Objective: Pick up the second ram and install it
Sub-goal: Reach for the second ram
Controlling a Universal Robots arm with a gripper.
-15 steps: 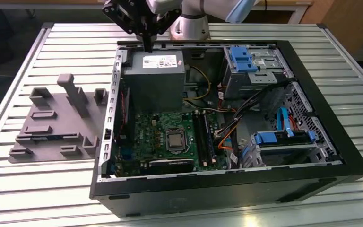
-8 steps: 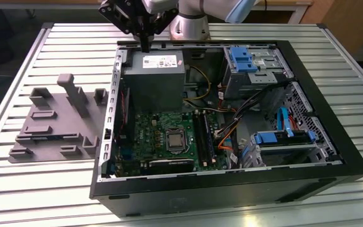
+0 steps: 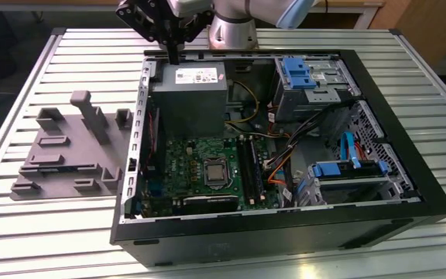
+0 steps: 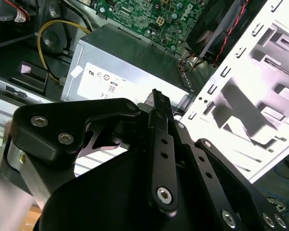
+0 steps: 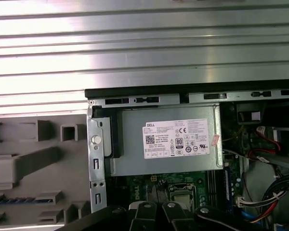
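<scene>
The second ram [image 5: 18, 199] is a thin blue-green strip lying in a groove of the grey holder [image 5: 33, 159]; in the exterior view it shows as a bluish line [image 3: 58, 169] on the holder [image 3: 68, 145] at the exterior view's left. My gripper [image 3: 174, 57] hangs high over the far edge of the open computer case [image 3: 409, 192], above the grey power supply [image 3: 188, 93], far from the ram. Its black fingers [image 4: 160, 103] look pressed together with nothing between them. The long black memory slots [image 3: 250, 168] run along the green motherboard [image 3: 184, 168].
The case lies open on a slatted metal table [image 3: 53, 232]. Blue drive cages [image 3: 301, 72] and bundled cables [image 3: 281, 168] fill the exterior view's right of the case. The processor socket [image 3: 218, 172] sits mid-board. The arm's base [image 3: 234, 29] stands behind the case.
</scene>
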